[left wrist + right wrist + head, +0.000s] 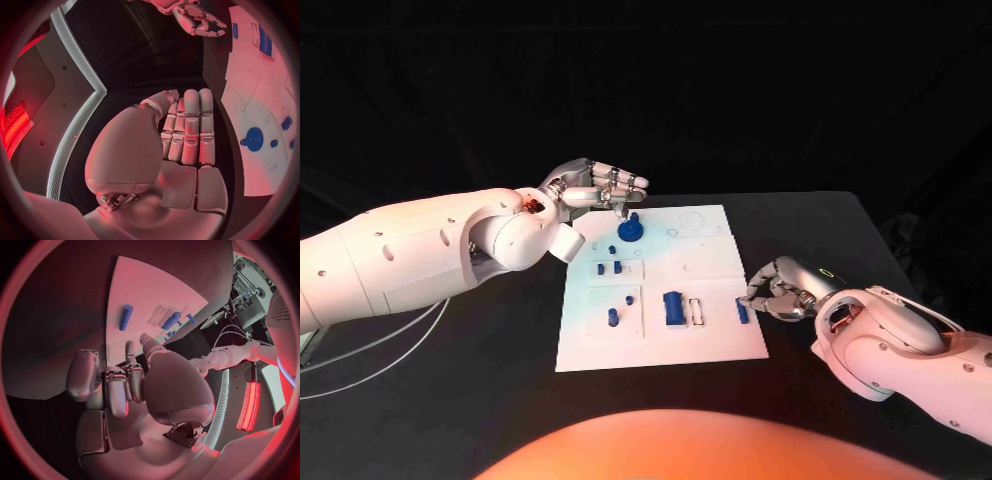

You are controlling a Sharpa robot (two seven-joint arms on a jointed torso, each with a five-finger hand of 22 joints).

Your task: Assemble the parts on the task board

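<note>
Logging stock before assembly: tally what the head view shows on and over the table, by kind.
Task board: 1
Blue parts: 8 that I can make out
Robot hands: 2, the left robot hand and the right robot hand
Total: 11

- You are seeing the task board (711, 340) lying in the middle of the desk (834, 230).
- A round part (630, 231) is sitting at the board's far left; the left hand (596, 187) is hanging just behind it.
- A rod part (741, 312) is lying at the board's right edge, with the right hand (777, 289) sitting just beside it.
- A block part (674, 307) is standing left of the rod, and a peg part (613, 318) is lying further left.
</note>
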